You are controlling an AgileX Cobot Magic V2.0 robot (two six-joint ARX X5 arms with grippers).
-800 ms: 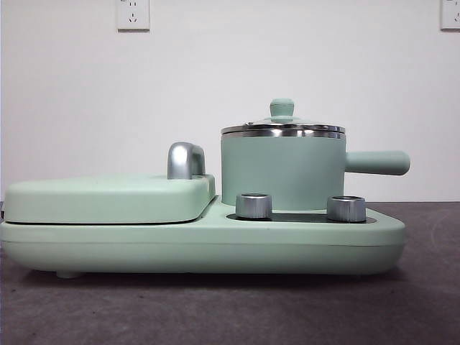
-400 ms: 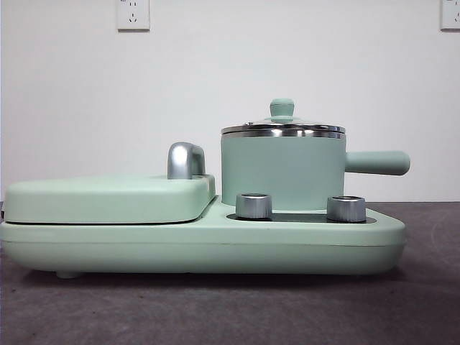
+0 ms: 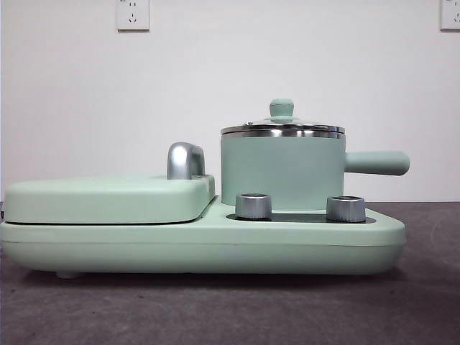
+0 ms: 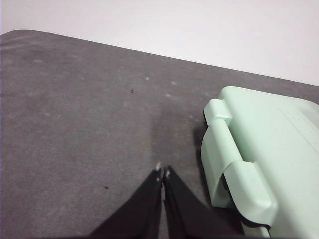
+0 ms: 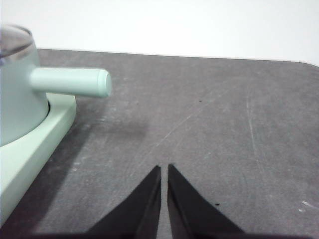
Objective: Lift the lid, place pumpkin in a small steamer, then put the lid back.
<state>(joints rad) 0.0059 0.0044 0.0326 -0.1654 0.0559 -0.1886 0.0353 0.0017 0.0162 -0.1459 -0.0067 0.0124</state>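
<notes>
The small steamer [image 3: 282,172] is a mint-green pot with a steel rim and a straight side handle [image 3: 377,162]; it stands on the right of a mint-green cooker base. The lid [image 3: 282,126] with its mint knob rests on the pot. The pot also shows in the right wrist view [image 5: 17,89], with its handle [image 5: 72,82]. The pumpkin is out of view. My left gripper [image 4: 163,172] is shut and empty over the grey table beside the base's hinged end. My right gripper [image 5: 164,169] is shut and empty over the table beyond the pot's handle.
The wide flat mint-green griddle cover [image 3: 108,198] with a chrome handle [image 3: 185,160] fills the left of the base; its hinged end shows in the left wrist view [image 4: 259,159]. Two chrome dials [image 3: 253,205] stand before the pot. A white wall stands behind.
</notes>
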